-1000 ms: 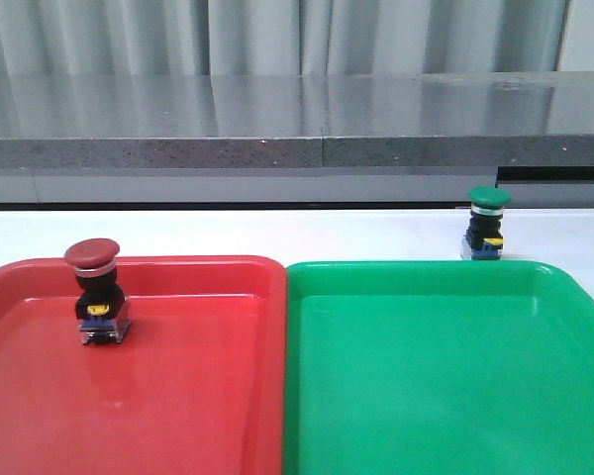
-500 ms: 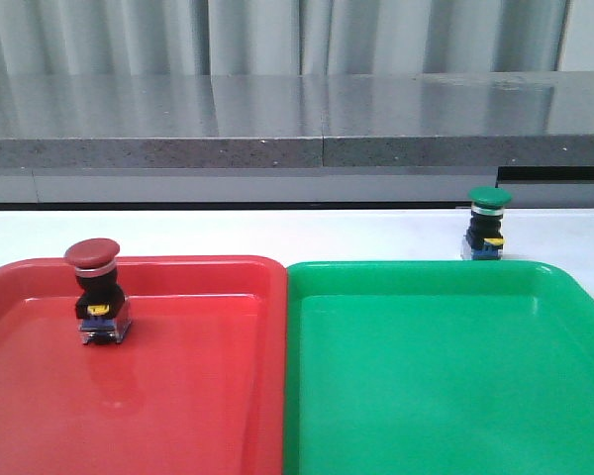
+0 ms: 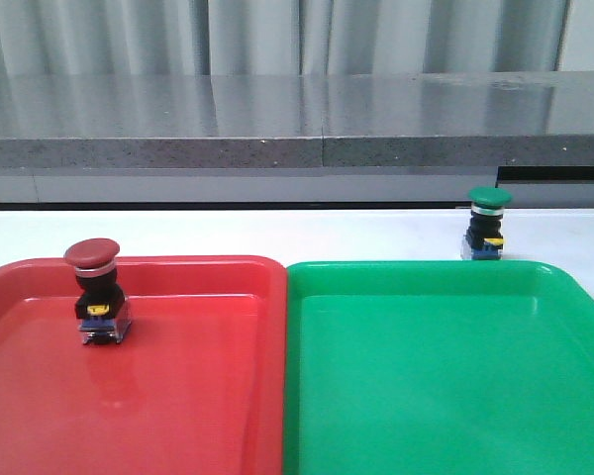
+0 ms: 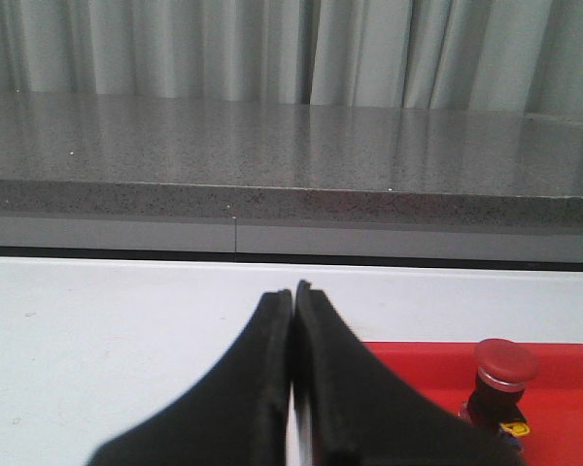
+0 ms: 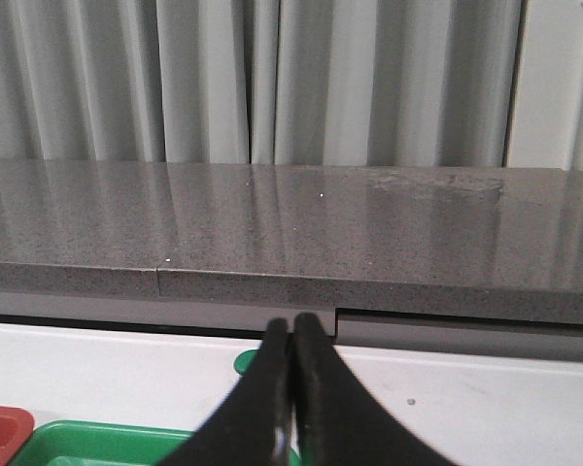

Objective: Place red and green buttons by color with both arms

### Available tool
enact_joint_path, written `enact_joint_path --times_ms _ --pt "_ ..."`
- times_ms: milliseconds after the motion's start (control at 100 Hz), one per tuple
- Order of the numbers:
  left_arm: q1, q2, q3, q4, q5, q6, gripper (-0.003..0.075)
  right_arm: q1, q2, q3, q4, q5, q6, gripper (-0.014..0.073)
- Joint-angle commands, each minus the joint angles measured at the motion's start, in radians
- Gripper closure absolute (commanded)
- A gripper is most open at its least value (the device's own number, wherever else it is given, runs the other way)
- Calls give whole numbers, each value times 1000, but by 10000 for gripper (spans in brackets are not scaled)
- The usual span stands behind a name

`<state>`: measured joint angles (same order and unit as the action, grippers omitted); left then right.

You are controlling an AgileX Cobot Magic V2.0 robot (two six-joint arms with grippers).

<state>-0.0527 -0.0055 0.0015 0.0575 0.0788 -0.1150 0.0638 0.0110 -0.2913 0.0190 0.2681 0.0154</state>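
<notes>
The red button stands upright inside the red tray, near its far left corner; it also shows in the left wrist view. The green button stands upright on the white table just beyond the far rim of the green tray. In the right wrist view only an edge of its green cap shows beside the fingers. My left gripper is shut and empty, left of the red button. My right gripper is shut and empty, in front of the green button. Neither gripper shows in the front view.
The two trays lie side by side, touching at the middle. White table runs behind them to a grey stone ledge with grey curtains above. A small dark speck lies on the table right of the green tray.
</notes>
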Motion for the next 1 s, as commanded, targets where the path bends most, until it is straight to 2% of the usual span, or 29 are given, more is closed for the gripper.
enact_joint_path --times_ms 0,200,300,520,850,920,990 --pt "3 -29 42 -9 -86 -10 739 -6 79 -139 -10 73 0 703" --pt "3 -29 42 -9 -86 -10 739 -6 263 -342 -10 325 0 703" --pt "3 -29 42 -9 -86 -10 739 -6 351 -407 -10 396 0 703" --pt "3 -29 42 -9 -86 -10 739 -6 438 -428 3 398 0 703" --pt "3 -29 42 -9 -86 -10 739 -6 442 -422 3 410 0 701" --pt "3 -29 42 -9 -86 -10 739 -6 442 -422 4 421 0 671" --pt "3 -29 42 -9 -86 -10 739 -6 442 -422 4 432 0 589"
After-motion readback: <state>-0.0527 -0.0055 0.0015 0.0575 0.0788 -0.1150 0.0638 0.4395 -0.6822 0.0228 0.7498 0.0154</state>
